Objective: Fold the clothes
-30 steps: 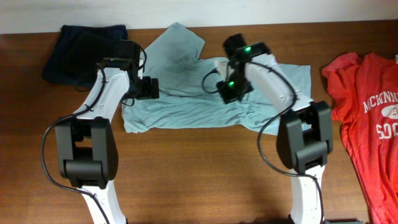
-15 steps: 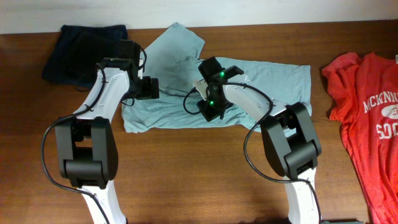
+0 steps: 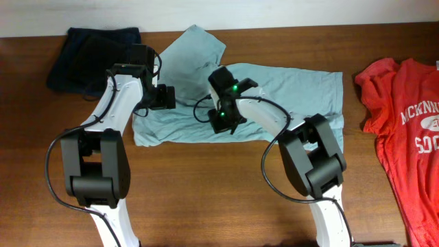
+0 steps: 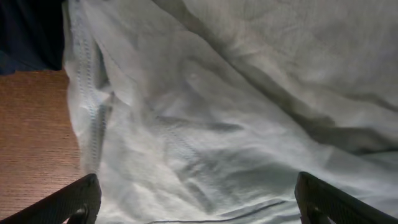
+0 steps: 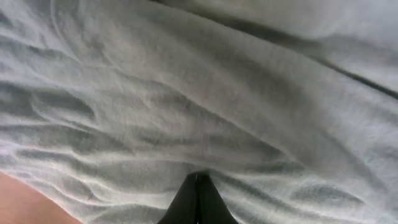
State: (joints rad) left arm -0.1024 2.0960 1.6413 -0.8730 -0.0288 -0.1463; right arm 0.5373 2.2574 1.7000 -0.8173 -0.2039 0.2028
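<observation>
**Grey-teal shirt under both end effectors**

The surface (image 3: 206, 185) is dark brown wood, with a pale strip of wall (image 3: 309, 10) along its far edge. The grey-teal T-shirt (image 3: 295, 86) lies spread and rumpled across the far middle of it, one sleeve pointing toward the wall. Both my arms reach over this shirt.

My left end effector (image 3: 171, 97) sits over the shirt's left part, near its left edge. In the left wrist view its two fingers (image 4: 78, 199) stand wide apart at the lower corners. Between them lies creased cloth with a stitched hem, and bare wood shows to the left.

My right end effector (image 3: 220, 124) is down on the shirt's middle, close to the near hem. In the right wrist view its fingertips (image 5: 196, 200) are pressed together into one dark wedge. Folds of the shirt run in toward the wedge, and the fingers press on the cloth without gripping it.

A red T-shirt (image 3: 405, 158) with white lettering lies flat at the right end of the surface, well apart from the grey-teal one. A dark garment (image 3: 89, 51) lies at the far left corner, just beside my left arm.
</observation>
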